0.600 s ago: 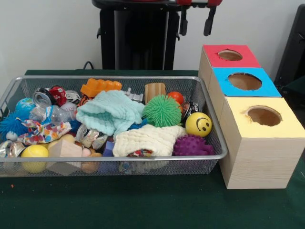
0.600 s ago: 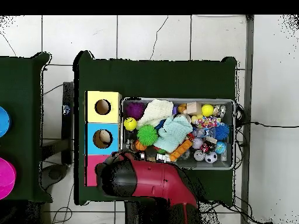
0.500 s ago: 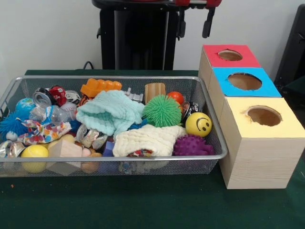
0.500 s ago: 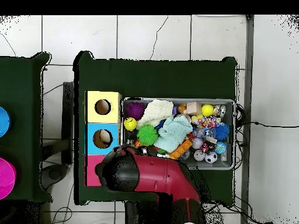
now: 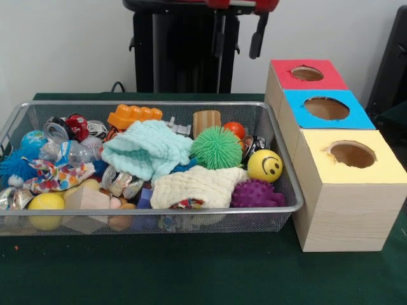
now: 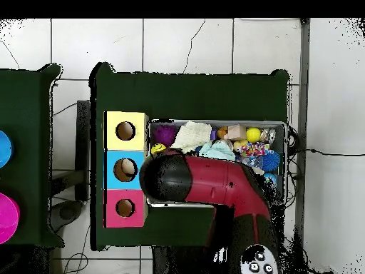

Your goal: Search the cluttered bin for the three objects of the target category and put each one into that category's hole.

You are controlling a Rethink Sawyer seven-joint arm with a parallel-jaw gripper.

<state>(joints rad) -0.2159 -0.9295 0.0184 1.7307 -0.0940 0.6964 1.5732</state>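
The silver wire-mesh bin (image 5: 159,210) lies on the green table, full of toys. One white wad printed with coloured patches (image 5: 58,175) lies at its left; it also shows in the overhead view (image 6: 251,149). A bit of a second printed wad (image 5: 188,203) peeks out under the cream cloth (image 5: 198,184). A third wad is hidden. The hole (image 5: 351,154) in the yellow-topped box is empty; it also shows in the overhead view (image 6: 125,130). My gripper (image 5: 238,37) hangs open and empty high above the bin's far edge. In the overhead view the arm (image 6: 207,185) hides it.
The blue-topped box (image 5: 359,117) and the red-topped box (image 5: 280,68) stand behind the yellow one, right of the bin. A mint cloth (image 5: 146,150), a green spiky ball (image 5: 216,147), a purple spiky ball (image 5: 256,194) and a smiley ball (image 5: 264,165) fill the bin's middle and right.
The gripper has moved left in the front view, from near the red-topped box to above the bin's far edge. In the overhead view the arm now covers much of the bin.
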